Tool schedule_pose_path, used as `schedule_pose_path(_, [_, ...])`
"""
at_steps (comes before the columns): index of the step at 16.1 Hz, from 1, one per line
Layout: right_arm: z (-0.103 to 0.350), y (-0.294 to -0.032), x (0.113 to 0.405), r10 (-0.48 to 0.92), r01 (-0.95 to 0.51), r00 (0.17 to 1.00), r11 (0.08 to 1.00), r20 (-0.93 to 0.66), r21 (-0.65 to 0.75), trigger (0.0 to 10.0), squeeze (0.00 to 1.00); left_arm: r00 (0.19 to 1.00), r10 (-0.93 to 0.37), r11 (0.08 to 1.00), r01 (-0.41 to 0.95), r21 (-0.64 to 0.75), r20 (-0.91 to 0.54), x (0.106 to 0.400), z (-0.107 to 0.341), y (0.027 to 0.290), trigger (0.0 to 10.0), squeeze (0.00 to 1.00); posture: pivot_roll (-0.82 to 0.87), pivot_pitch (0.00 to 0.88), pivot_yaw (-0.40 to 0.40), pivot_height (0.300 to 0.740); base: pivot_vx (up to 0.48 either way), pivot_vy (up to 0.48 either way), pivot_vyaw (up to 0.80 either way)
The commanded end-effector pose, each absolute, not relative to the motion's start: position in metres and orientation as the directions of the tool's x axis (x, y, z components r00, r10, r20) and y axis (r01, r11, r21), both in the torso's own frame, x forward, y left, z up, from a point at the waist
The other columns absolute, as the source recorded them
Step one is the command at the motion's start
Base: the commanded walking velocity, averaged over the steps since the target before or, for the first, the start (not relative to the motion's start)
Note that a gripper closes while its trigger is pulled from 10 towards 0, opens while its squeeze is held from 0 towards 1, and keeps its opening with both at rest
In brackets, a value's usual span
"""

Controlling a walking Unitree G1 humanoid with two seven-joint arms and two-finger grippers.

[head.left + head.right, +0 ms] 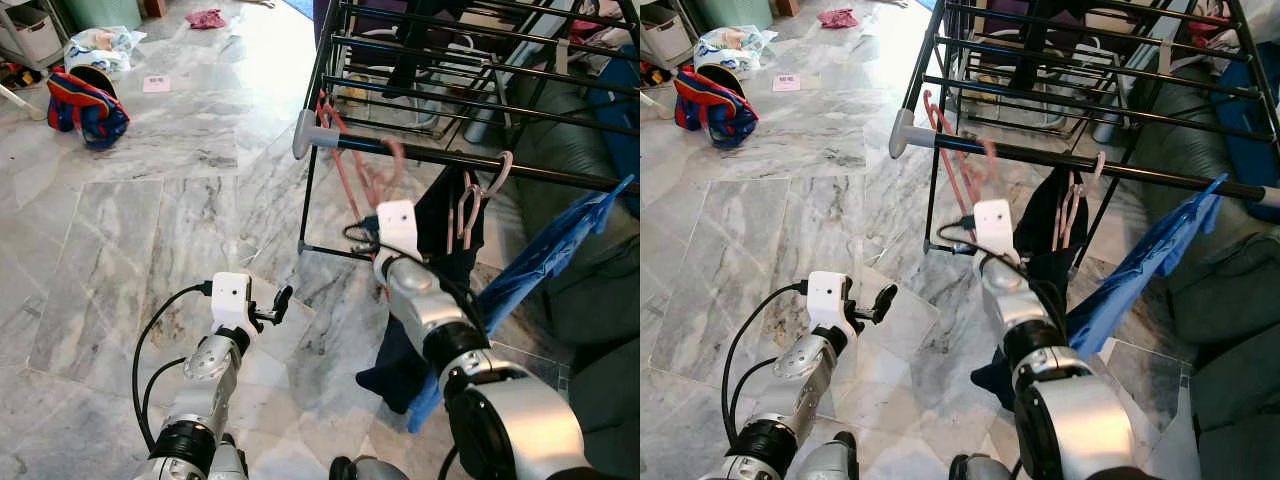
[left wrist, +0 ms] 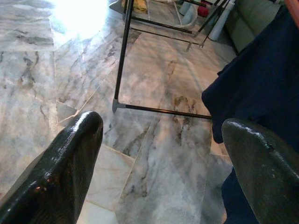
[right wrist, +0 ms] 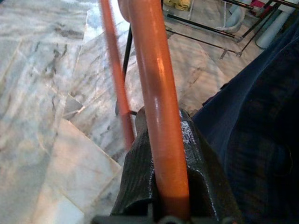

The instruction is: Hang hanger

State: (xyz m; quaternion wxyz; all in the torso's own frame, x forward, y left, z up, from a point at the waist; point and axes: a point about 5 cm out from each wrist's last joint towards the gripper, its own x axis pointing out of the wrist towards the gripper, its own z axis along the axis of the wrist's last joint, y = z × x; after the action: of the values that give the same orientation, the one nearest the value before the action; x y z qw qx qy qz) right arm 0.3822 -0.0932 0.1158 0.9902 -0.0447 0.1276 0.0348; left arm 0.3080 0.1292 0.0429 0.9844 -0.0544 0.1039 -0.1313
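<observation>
Head views: right gripper [image 1: 378,262] raised beneath the near rail of a black drying rack [image 1: 460,158], mostly hidden behind its white wrist housing. Pink hanger [image 1: 352,175] running from that gripper up and to the left, hook not yet over the rail, blurred in part. Further right on the same rail, a cluster of pale pink hangers [image 1: 470,205] hooked on, with a dark navy garment [image 1: 440,215] hanging down behind the right arm and a blue cloth [image 1: 545,255] draped lower right. Left gripper [image 1: 277,303] low on the left, well apart from the rack, over marble floor [image 1: 150,220]; fingers spread. Far left on the floor, a red and blue bag [image 1: 85,108].

Left wrist view: two black fingers [image 2: 60,172] wide apart with floor tiles between, rack's foot bar beyond, navy garment at one side.

Right wrist view: orange-pink hanger bar lying along the black fingers [image 3: 140,177] and pinched there, a thinner bar of the same hanger beside it, navy garment just beside the gripper.
</observation>
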Motion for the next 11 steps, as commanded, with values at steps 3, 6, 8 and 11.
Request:
schedule_pose_path(3, [0.133, -0.098, 0.39, 0.059, -0.065, 0.973, 0.998, -0.223, -0.022, 4.0, 0.0, 0.938, -0.276, 0.958, 0.253, -0.132, -0.207, 0.304, 0.039, 0.128, 10.0, 0.0, 0.14, 0.198, -0.08, 0.74, 0.0, 0.0, 0.0])
schedule_pose_path(6, [0.141, -0.099, 0.394, 0.06, -0.064, 0.975, 0.998, -0.214, -0.008, 3.8, 0.0, 0.936, -0.278, 0.958, 0.254, -0.133, -0.215, 0.304, 0.038, 0.127, 10.0, 0.0, 0.14, 0.2, -0.08, 0.74, 0.0, 0.0, 0.0])
schedule_pose_path(8, [0.142, -0.098, 0.395, 0.063, -0.064, 0.972, 0.998, -0.227, 0.002, 10.0, 0.0, 0.935, -0.278, 0.958, 0.253, -0.133, -0.22, 0.304, 0.037, 0.127, 10.0, 0.0, 0.14, 0.2, -0.08, 0.74, 0.0, 0.0, 0.0])
schedule_pose_path(11, [0.138, -0.096, 0.393, 0.064, -0.062, 0.96, 0.998, -0.273, 0.016, 10.0, 0.0, 0.933, -0.277, 0.958, 0.252, -0.135, -0.228, 0.304, 0.036, 0.127, 10.0, 0.0, 0.14, 0.2, -0.083, 0.74, 0.0, 0.0, 0.0])
